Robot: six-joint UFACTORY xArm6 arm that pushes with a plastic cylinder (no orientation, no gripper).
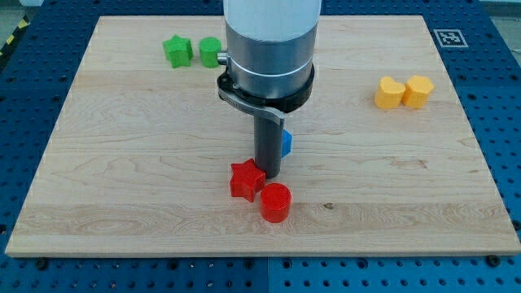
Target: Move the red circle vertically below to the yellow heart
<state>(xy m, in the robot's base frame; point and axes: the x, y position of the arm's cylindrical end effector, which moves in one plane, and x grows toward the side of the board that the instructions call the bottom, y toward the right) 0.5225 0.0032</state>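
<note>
My tip (269, 174) touching red star (245, 179), just behind red circle (275, 202). Yellow heart (389, 93) far up-right of circle. End effector: plain rod, no jaws to judge.

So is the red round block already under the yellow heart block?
No, the red circle block sits near the wooden board's bottom middle beside the red star block, far left of the yellow heart block.

Red circle (275, 202) and red star (245, 180); yellow heart (389, 93) and yellow hexagon (419, 90); green star (177, 50) and green cylinder (210, 51); blue block (286, 143); pale wood-grain board (122, 163); dark rod (267, 146).
</note>
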